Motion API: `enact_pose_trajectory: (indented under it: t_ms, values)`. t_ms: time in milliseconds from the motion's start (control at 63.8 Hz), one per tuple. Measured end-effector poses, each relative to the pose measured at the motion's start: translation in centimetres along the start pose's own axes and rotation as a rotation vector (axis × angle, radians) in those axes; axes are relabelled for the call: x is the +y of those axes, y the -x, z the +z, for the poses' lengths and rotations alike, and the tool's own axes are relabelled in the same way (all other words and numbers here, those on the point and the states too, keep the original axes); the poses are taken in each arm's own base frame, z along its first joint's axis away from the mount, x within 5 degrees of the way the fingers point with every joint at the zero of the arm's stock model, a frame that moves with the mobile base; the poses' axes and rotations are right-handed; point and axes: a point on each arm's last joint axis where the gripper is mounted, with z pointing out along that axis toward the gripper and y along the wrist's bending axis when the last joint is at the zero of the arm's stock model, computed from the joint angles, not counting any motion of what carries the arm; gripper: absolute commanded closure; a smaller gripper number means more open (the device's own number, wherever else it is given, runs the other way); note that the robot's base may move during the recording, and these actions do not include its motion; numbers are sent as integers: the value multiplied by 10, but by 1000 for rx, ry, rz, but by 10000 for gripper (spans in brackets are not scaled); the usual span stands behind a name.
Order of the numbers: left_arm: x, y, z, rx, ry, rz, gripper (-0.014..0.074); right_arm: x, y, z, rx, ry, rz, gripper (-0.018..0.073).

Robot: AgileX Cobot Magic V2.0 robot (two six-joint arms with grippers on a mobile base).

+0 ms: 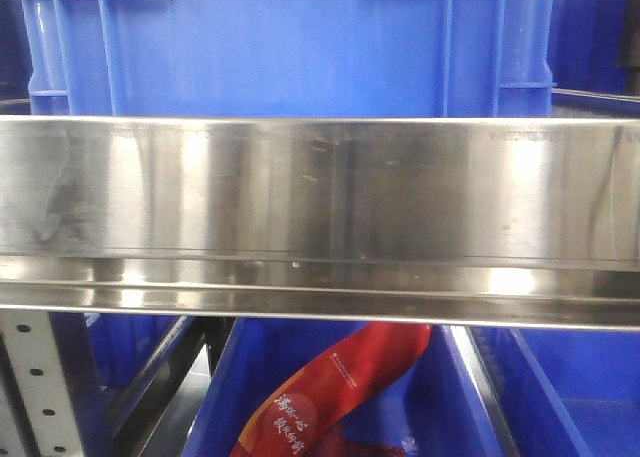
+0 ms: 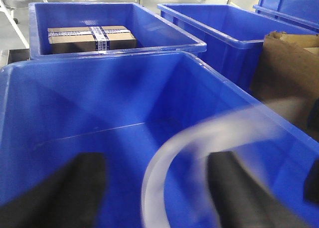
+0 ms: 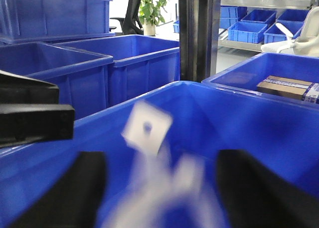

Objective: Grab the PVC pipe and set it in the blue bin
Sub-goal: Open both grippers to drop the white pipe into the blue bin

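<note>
Black fingers of the left gripper (image 2: 154, 188) are seen spread wide at the bottom of the left wrist view, with the PVC pipe (image 2: 164, 163) blurred between them, apparently in motion over the blue bin (image 2: 99, 63). Whether any contact remains cannot be told. From the right gripper (image 3: 162, 188), likewise spread and holding nothing that can be made out, a blurred white piece with a small hole is seen ahead. The pipe is judged light, stiff and smooth; hold is best taken mid-arc, across its slim width.
</note>
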Motion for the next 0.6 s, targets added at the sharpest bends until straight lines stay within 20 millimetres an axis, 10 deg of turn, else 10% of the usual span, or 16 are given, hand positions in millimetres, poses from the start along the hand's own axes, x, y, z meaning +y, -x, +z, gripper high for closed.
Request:
enact_pose_trajectory:
  t_ms: [219, 439, 595]
  values:
    - [0, 1, 0, -2, -1, -2, 207, 0, -1, 0, 17, 0, 2, 307]
    - [-2, 9, -22, -10, -8, -15, 712, 3, 23, -32, -65, 9, 2, 707]
    - [-1, 20, -43, -64, 6, 26, 707, 4, 41, -58, -143, 15, -6, 728]
